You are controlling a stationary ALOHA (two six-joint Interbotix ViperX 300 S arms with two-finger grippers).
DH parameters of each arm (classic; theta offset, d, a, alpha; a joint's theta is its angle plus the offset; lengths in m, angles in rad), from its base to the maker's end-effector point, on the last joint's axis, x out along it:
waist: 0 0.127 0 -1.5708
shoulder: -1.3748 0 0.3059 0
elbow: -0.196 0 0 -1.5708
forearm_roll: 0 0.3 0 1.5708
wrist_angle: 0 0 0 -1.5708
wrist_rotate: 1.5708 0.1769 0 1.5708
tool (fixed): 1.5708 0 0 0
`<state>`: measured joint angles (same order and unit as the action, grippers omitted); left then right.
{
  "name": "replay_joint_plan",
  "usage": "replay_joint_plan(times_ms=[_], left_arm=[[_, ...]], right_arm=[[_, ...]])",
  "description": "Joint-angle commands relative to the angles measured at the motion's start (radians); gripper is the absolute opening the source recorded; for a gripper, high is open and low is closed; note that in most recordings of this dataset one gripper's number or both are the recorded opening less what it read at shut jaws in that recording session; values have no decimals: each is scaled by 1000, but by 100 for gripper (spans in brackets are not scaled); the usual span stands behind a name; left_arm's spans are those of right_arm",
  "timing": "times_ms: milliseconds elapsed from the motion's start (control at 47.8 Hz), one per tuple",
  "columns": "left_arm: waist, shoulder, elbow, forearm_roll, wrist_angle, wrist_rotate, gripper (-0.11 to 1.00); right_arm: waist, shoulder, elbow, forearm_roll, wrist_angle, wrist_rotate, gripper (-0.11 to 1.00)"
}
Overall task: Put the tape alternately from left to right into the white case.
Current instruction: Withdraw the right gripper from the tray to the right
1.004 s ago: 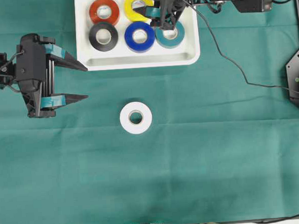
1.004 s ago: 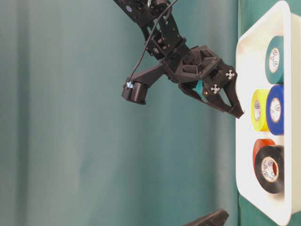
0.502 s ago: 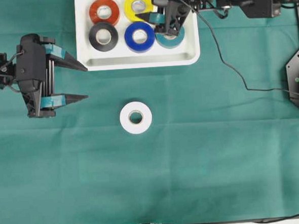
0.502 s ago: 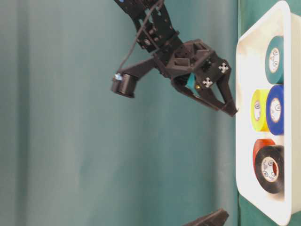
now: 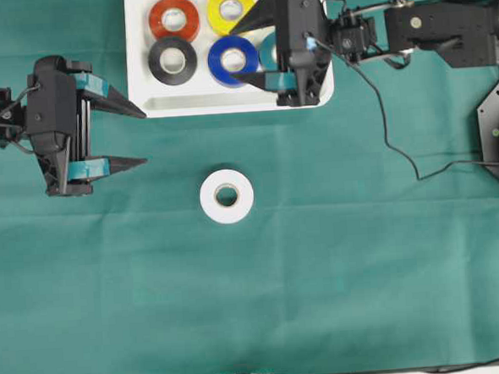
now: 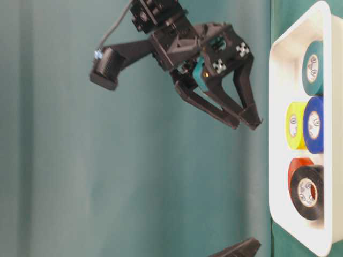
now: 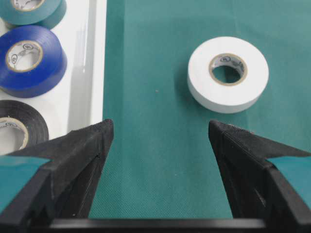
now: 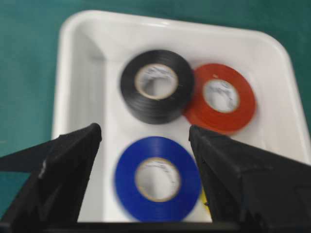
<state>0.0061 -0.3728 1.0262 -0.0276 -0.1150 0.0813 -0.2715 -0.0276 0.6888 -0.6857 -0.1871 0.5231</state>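
Left fingers (image 5: 126, 137) and right fingers (image 5: 249, 44): apart, empty. White case (image 5: 227, 102): five tape rolls, namely red-orange (image 5: 174, 19), yellow (image 5: 230, 5), black (image 5: 172, 60), blue (image 5: 232, 61), teal (image 6: 312, 68). Table (image 5: 322, 259): one white roll (image 5: 226, 196).

Five rolls (image 5: 174, 59) in tray (image 5: 227, 99) at far table edge; sixth roll (image 5: 226, 196) alone on cloth (image 5: 323, 276), nearer, mid-table, well apart from tray.

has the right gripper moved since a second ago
Yes. In the overhead view the right gripper, jaws open and empty, has swung from above the teal tape toward the near rim of the white case, fingertips now over the blue tape.
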Motion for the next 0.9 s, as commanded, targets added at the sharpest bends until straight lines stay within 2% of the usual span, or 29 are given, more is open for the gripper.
replay_joint_plan(times_ms=[0,376,669,878], left_arm=[[-2,-6,-15,-2,-5,0,89],[0,-6,-17,-2,-5,0,89],[-2,-6,-18,-3,-5,0,89],[-2,-6,-18,-2,-5,0,89]], right_arm=[[28,-46,8,-2,-9,2,81],[129,-132,103,3,-54,6,81],[152,-169,169,3,-78,52,81],[163,-175,187,5,-89,57,81]])
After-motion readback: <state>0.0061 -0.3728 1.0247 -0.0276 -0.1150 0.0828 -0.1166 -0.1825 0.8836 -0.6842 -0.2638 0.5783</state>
